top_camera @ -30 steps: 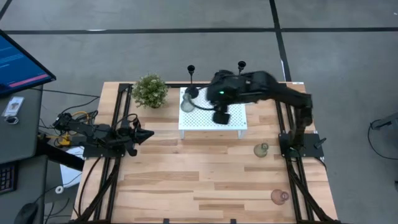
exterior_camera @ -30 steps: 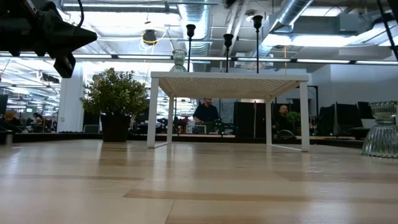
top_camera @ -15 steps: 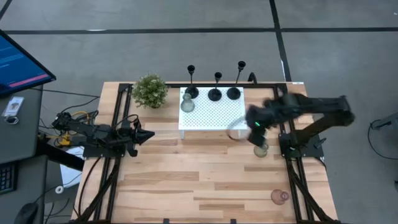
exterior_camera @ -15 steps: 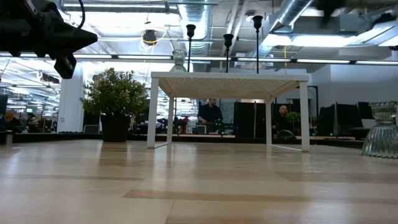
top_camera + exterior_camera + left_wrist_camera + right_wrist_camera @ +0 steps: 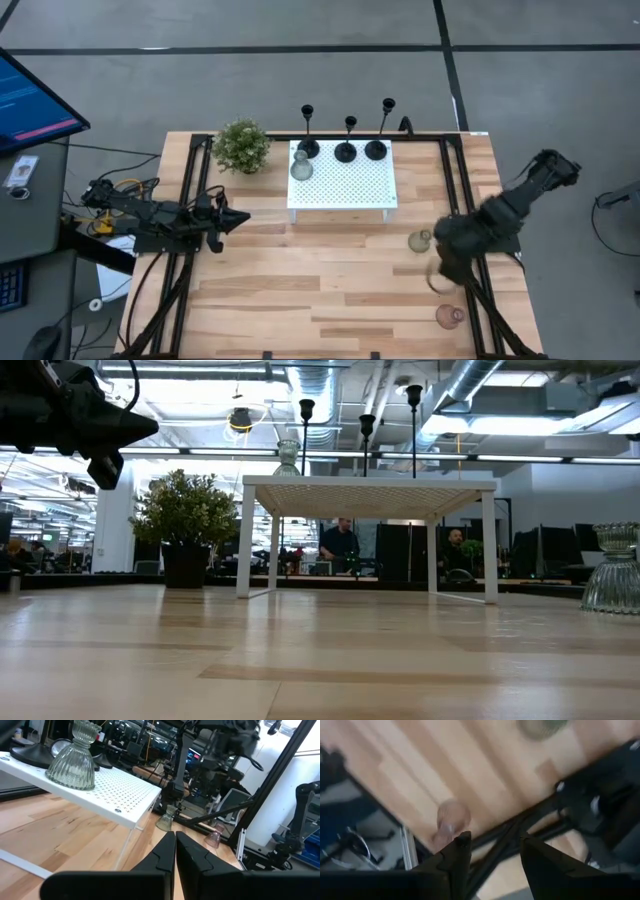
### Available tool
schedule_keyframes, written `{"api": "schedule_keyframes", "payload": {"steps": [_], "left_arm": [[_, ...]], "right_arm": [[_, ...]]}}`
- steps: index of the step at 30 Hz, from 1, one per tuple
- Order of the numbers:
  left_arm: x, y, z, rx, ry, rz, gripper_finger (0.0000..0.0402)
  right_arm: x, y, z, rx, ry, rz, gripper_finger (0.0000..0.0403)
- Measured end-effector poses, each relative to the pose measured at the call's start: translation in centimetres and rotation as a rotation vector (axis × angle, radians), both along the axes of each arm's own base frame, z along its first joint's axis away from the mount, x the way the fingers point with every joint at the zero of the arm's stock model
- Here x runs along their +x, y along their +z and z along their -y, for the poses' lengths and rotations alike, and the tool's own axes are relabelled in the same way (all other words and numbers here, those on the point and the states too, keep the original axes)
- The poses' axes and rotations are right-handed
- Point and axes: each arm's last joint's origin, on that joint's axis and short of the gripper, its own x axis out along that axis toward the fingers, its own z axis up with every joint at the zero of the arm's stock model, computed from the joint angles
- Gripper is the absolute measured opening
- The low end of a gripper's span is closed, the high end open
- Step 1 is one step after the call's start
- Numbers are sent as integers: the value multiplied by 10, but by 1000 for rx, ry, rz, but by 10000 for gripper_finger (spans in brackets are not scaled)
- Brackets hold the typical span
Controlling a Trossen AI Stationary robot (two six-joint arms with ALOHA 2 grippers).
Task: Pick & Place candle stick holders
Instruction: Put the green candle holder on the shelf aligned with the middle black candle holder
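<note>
Right claw (image 5: 436,277) swung off shelf — spread, empty, between translucent green and pink holders (image 5: 449,316).

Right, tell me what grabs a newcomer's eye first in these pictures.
The white perforated stand at the table's back, with three black holders in a row on its far edge and a pale green holder at its left. Next, the right gripper, fingers apart, between the green holder on the table and the pink holder near the table's front right corner.

R gripper (image 5: 440,272) btwn green holder (image 5: 420,240), pink holder (image 5: 449,316)
</note>
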Motion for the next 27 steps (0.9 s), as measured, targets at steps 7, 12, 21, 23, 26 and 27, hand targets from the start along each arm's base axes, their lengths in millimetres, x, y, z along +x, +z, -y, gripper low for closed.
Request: {"api": "schedule_keyframes", "payload": {"steps": [7,12,21,23,26,27], "left_arm": [[0,0,0,-1,0,3,12],[0,0,0,-1,0,3,12],[0,0,0,-2,0,4,12],[0,0,0,-2,0,4,12],[0,0,0,-2,0,4,12],[0,0,0,-2,0,4,12]], "right_arm": [[-5,-10,-18,-169,91,47,157],[19,-21,-1,-278,199,115,157],[27,-45,23,-296,395,170,157],[23,-49,25,-291,414,196,157],[18,-56,29,-282,443,240,157],[18,-59,30,-279,444,251,157]]}}
